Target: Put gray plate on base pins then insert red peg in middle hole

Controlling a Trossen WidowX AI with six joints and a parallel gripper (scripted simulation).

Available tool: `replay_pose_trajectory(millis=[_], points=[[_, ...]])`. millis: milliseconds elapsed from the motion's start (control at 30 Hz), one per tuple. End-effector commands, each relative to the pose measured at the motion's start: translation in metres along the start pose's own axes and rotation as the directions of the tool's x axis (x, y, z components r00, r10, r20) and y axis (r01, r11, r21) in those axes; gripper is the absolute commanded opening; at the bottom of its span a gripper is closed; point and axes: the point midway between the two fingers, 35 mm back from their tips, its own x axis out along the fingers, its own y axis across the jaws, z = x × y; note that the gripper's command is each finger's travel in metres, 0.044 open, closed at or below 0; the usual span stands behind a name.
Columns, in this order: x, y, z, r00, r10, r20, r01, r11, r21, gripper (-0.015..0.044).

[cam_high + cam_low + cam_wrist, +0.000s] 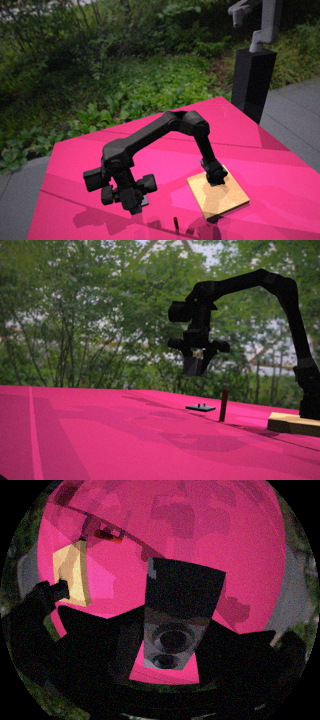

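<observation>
My gripper [195, 366] [171, 609] is shut on the gray plate [189, 366] [182, 592] and holds it well above the table. In the wrist view two of its holes show; its far part is in dark shadow. The flat dark base [206, 409] [145, 200] lies on the table below the gripper, and its two short pins show bare in the exterior view. The plate hides the base in the wrist view. The red peg [176, 222] [223, 405] [109, 536] stands upright on the table, apart from the base, on the side toward the arm's mount.
My arm stands on a square wooden board [230, 197] [286, 422] [76, 577], with the peg between it and the base. Shadows cross the pink table [165, 152] [108, 436]. A gray arm [268, 23] stands on a black pedestal [252, 80] beyond the table's edge.
</observation>
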Motion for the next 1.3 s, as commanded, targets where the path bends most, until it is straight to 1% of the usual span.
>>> replay_pose_trajectory(millis=[0,900,1267], points=[[0.009,-0.002,-0.013,1.0,0.0,-0.002,0.0,1.0,-0.012,0.0],[0.053,0.0,-0.09,1.0,0.0,-0.008,-0.001,0.998,-0.061,0.0],[0.055,0.001,-0.091,1.0,0.0,-0.008,-0.001,0.998,-0.062,0.0]])
